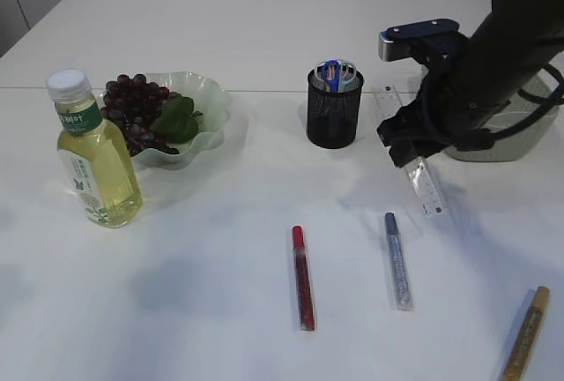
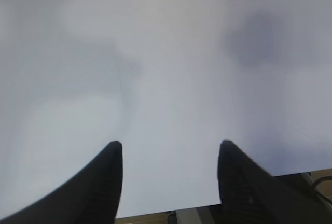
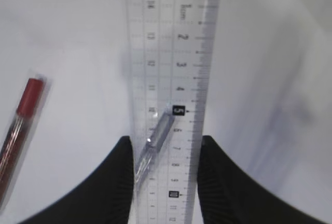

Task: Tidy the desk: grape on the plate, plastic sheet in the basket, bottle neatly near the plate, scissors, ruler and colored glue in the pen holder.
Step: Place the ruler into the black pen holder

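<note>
The clear ruler (image 3: 168,79) is pinched across its width between the two fingers of the right gripper (image 3: 165,156) and hangs above the table, to the right of the black mesh pen holder (image 1: 334,116) and close to it. In the exterior view the ruler (image 1: 426,184) slants down out of the right gripper (image 1: 407,147), its free end low over the table. Judging from this, the step in hand is getting the ruler into the pen holder. To do it well, the arm would need to stand the ruler more upright, bring its lower end over the holder's mouth, clear of the scissors handles, and only then lower and let go; a slanted entry could catch the rim or tip the light holder.

The pen holder already has the blue-handled scissors (image 1: 335,72) standing in it. The frilled plate (image 1: 211,103) holds the grapes (image 1: 134,108) with a green leaf. The bottle (image 1: 92,156) of yellow liquid stands upright just in front of the plate, at its left. The grey basket (image 1: 529,134) sits behind the right arm; its inside is hidden.

Three glue pens lie loose on the table: red (image 1: 303,277), silver (image 1: 397,260) and gold (image 1: 527,332).

The left gripper (image 2: 168,177) hangs over bare table with its fingers well apart and nothing between them.
</note>
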